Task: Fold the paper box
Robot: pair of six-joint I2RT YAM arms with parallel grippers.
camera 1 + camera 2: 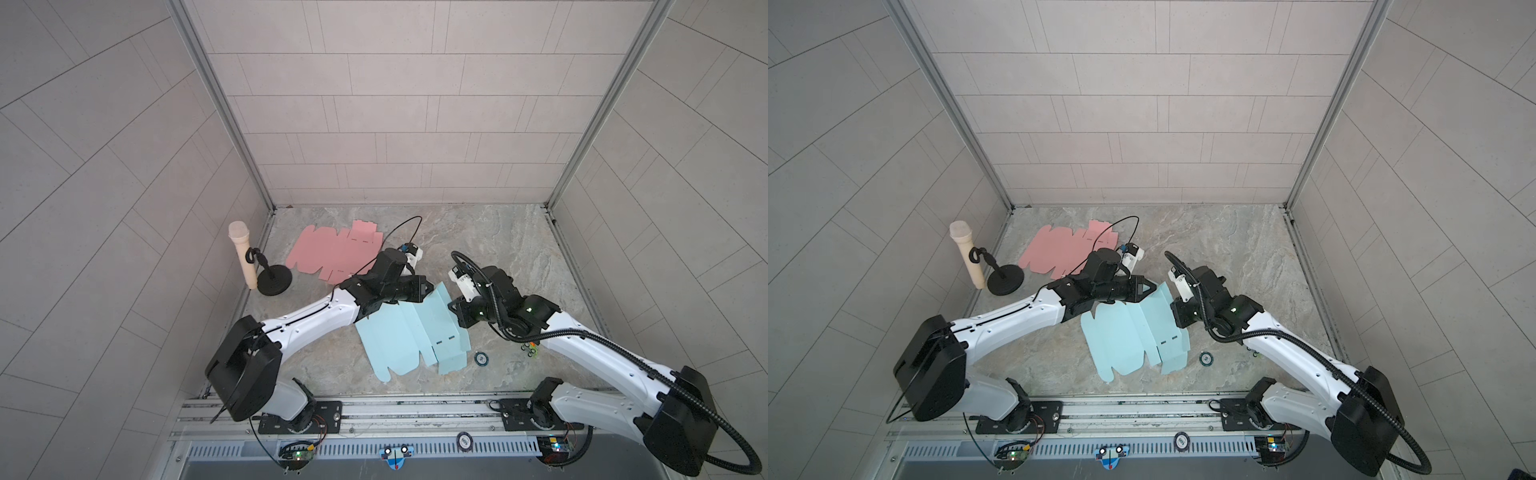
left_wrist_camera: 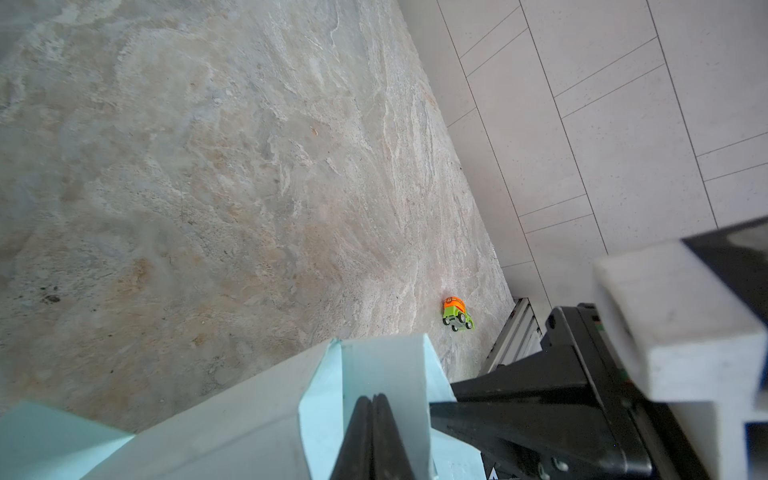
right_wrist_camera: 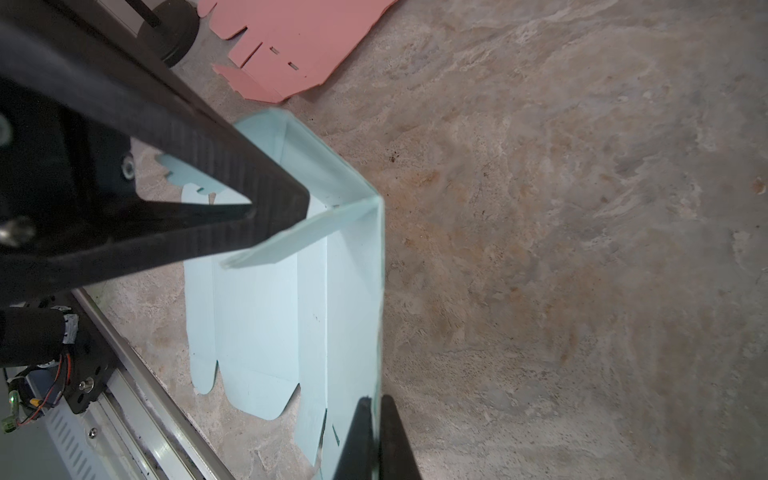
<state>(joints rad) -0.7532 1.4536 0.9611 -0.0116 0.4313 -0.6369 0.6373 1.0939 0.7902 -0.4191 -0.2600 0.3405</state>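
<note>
The light blue paper box (image 1: 399, 340) (image 1: 1121, 340) lies as a cut sheet on the stone table, mostly flat. Its right side panel (image 3: 353, 291) is folded upright. A small end flap (image 3: 282, 245) (image 2: 386, 365) turns inward at the far corner. My left gripper (image 1: 432, 286) (image 1: 1154, 287) (image 2: 372, 399) is shut, its tips against that flap (image 3: 301, 199), with nothing visible between the jaws. My right gripper (image 1: 451, 307) (image 1: 1173, 307) (image 3: 376, 401) is shut on the top edge of the upright panel.
A pink flat box sheet (image 1: 332, 253) (image 1: 1059, 249) (image 3: 299, 41) lies behind the left arm. A microphone on a black stand (image 1: 243, 257) (image 1: 967, 257) stands at the far left. A green-orange toy car (image 2: 457, 316) (image 1: 530, 349) and a small round disc (image 1: 481, 357) (image 1: 1205, 358) lie at the right.
</note>
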